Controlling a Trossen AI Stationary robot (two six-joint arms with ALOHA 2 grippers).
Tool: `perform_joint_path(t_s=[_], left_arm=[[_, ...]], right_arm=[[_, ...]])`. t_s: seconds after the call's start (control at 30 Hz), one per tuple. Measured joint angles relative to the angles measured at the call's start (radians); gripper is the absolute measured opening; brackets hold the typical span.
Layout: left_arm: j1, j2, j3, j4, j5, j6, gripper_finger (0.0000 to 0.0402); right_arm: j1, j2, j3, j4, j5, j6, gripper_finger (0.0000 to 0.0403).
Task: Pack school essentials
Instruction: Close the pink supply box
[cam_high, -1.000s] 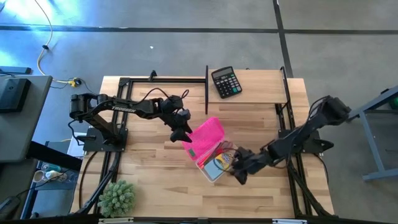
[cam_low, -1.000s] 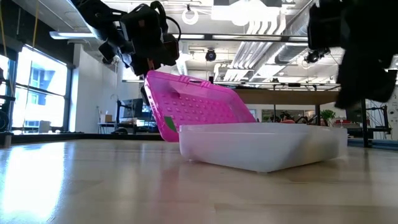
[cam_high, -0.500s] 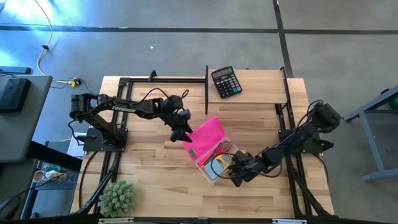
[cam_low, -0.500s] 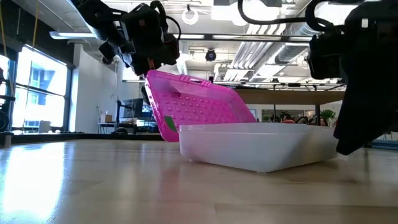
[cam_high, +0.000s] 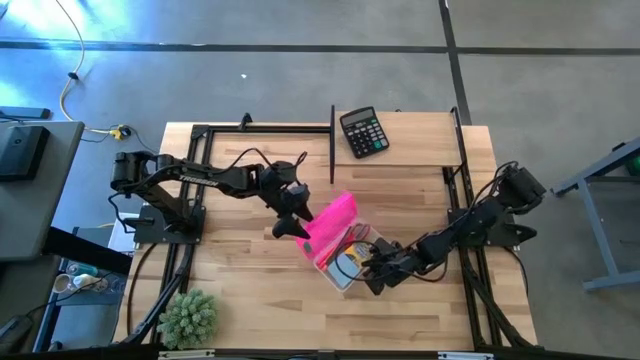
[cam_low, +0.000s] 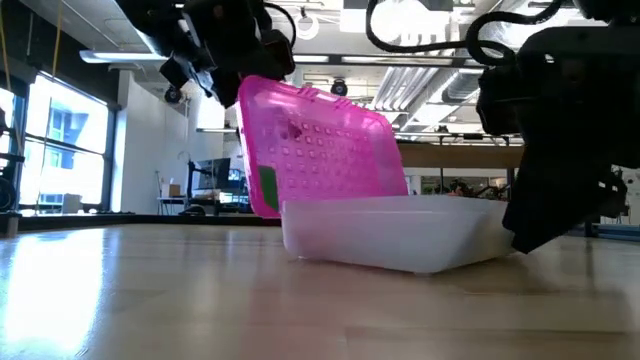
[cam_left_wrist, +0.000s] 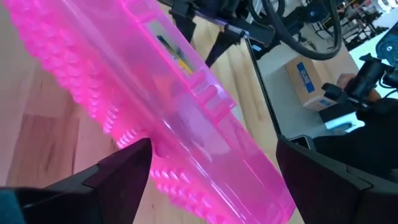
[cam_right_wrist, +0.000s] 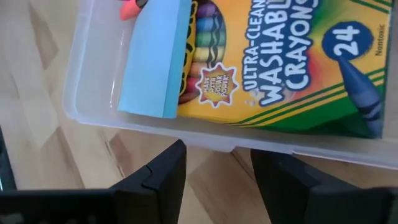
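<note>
The crayon box (cam_right_wrist: 273, 56) beside sticky-note pad (cam_right_wrist: 155, 59).

The lid (cam_low: 318, 150) is bright pink and see-through, covered with rows of small bumps, with a green label at its 7 o'clock corner. The tray (cam_low: 400, 232) under it is clear, milky white. The crayon box (cam_right_wrist: 280, 59) is yellow, orange and green with white letters. The sticky-note pad (cam_right_wrist: 155, 59) is plain light blue. The calculator (cam_high: 363, 131) is black. The plant ball (cam_high: 188, 317) is pale green and spiky
</note>
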Motion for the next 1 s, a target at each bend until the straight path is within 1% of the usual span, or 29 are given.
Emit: perform_joint_path(t_s=[0.4, 0.6, 0.77, 0.87, 1.0], left_arm=[[-0.069, 0.0, 0.077, -0.005, -0.003, 0.026, 0.033], [-0.088, 0.004, 0.078, -0.018, -0.085, 0.031, 0.033], [-0.098, 0.026, 0.078, -0.022, -0.116, 0.045, 0.033], [-0.099, 0.048, 0.078, -0.025, -0.117, 0.045, 0.033], [-0.098, 0.06, 0.078, -0.032, -0.117, 0.045, 0.033]], right_arm=[[-0.067, 0.0, 0.0, 0.032, 0.018, -0.032, 0.0172], [-0.098, 0.0, 0.0, 0.083, 0.047, -0.073, 0.0172], [-0.129, -0.001, 0.0, 0.099, 0.05, -0.09, 0.0172], [-0.14, -0.001, 0.0, 0.096, 0.038, -0.092, 0.0172], [-0.139, -0.001, 0.0, 0.097, -0.045, -0.103, 0.0172]])
